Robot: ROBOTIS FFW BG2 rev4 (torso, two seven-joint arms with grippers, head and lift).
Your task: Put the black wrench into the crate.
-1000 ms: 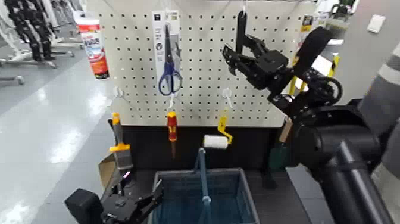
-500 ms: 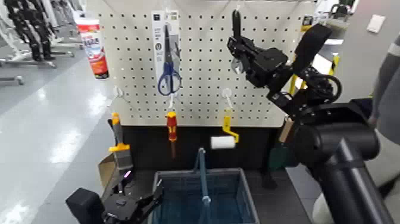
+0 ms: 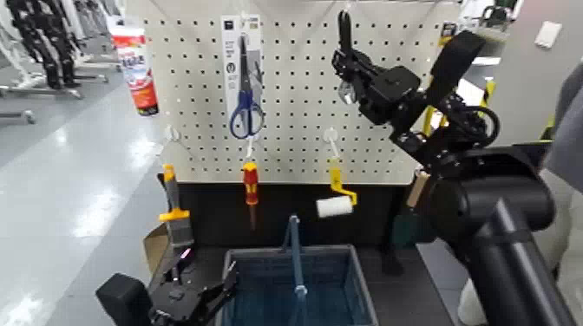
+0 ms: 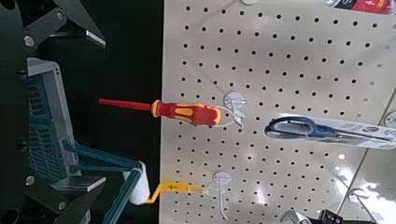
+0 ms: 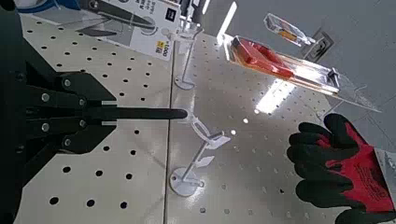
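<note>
Right claw clenches the slim black metal wrench at my twelve o'clock; the blue-grey mesh crate waits at six.

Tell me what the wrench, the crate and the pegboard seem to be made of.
Wrench: probably metal with a shiny silver head and a black handle; its slim dark shaft runs out of the right gripper.
Crate: looks like blue-grey plastic, with mesh-like walls and a paler rim.
Pegboard: an off-white sheet with regular rows of holes; whether painted metal or hardboard cannot be told.
</note>
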